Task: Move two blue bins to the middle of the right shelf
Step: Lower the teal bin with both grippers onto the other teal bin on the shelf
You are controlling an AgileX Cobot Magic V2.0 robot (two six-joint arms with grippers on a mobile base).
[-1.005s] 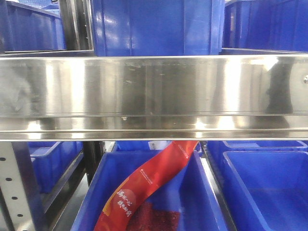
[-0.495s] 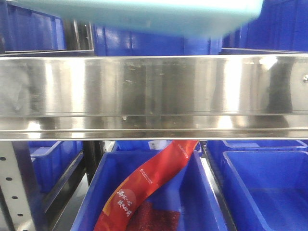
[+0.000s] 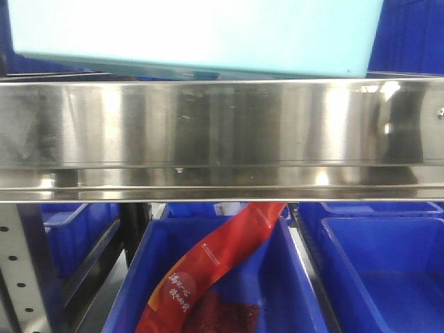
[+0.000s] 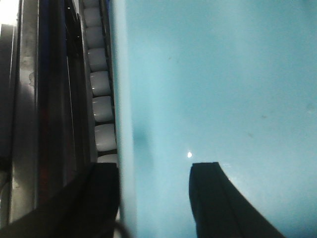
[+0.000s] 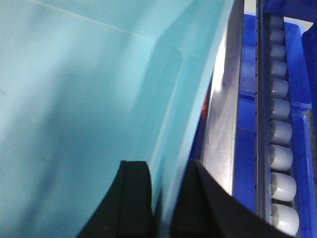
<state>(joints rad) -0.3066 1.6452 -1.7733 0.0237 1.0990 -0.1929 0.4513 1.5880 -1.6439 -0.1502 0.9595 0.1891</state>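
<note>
Steel shelf rail (image 3: 222, 125) beneath pale bin (image 3: 201, 35)

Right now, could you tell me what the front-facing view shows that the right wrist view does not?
Only the front-facing view shows the shiny front rail of the right shelf middle, and below it a blue bin holding a red packet. Only the right wrist view shows the right gripper with a finger on each side of a wall of the light-blue bin, and a roller track. Both show that light-blue bin.
</note>
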